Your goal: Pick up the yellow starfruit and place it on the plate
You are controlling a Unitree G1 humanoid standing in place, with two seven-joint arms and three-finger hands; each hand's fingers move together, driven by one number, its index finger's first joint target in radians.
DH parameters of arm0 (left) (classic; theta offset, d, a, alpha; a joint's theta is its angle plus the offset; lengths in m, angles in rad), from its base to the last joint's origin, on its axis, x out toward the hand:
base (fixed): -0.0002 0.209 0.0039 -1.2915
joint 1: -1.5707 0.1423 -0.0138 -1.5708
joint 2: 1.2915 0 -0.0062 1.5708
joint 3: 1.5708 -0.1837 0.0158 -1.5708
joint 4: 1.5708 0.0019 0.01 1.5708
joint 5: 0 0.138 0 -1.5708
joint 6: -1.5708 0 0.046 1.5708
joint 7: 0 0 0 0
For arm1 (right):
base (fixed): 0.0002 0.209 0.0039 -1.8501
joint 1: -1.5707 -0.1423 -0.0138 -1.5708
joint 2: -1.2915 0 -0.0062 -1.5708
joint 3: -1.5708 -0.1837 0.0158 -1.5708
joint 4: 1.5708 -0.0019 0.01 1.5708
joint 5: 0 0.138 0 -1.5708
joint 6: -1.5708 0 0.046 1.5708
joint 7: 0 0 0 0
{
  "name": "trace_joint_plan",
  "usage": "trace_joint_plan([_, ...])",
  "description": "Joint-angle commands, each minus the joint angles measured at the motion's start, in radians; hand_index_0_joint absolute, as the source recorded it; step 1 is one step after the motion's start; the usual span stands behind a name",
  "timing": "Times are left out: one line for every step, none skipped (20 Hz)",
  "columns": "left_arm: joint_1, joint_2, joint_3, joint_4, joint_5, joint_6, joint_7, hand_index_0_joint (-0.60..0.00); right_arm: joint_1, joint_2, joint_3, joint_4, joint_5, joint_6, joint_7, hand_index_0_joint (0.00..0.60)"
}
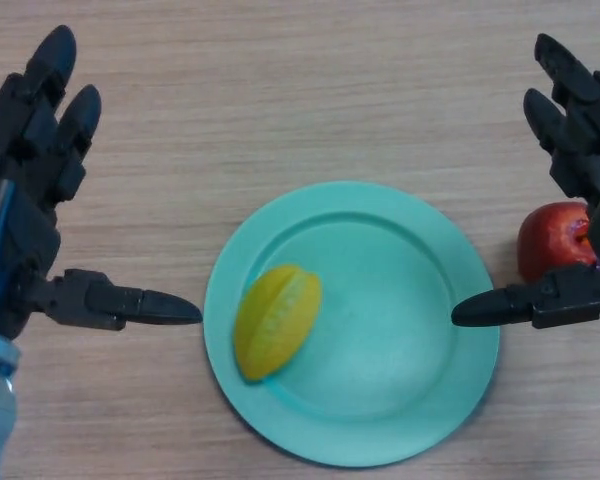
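The yellow starfruit (276,321) lies on the left half of the green plate (420,330), which sits on the wooden table at centre. My left hand (25,200) hovers left of the plate, open, its fingers straight and its thumb pointing toward the plate's rim without touching the fruit. At the right edge my right hand (580,150) is open too, thumb reaching over the plate's right rim. Neither hand holds anything.
A red apple (552,240) rests on the table just right of the plate, partly hidden behind my right hand. The wooden tabletop (300,100) stretches across the far side of the view.
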Motion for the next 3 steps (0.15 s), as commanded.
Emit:
trace_joint_plan([-0.031, 0.038, 0.049, -0.047, 0.047, -0.122, 0.026, 0.000, -0.025, -0.017, -0.039, -0.037, 0.052, -0.155, -0.017, 0.000])
trace_joint_plan([-0.030, 0.037, 0.048, -0.046, 0.058, -0.125, 0.027, 0.000, -0.024, -0.016, -0.037, -0.035, 0.052, -0.156, -0.016, 0.000])
trace_joint_plan([-0.029, 0.037, 0.048, -0.046, 0.075, -0.131, 0.029, 0.000, -0.021, -0.014, -0.032, -0.033, 0.052, -0.156, -0.013, 0.000])
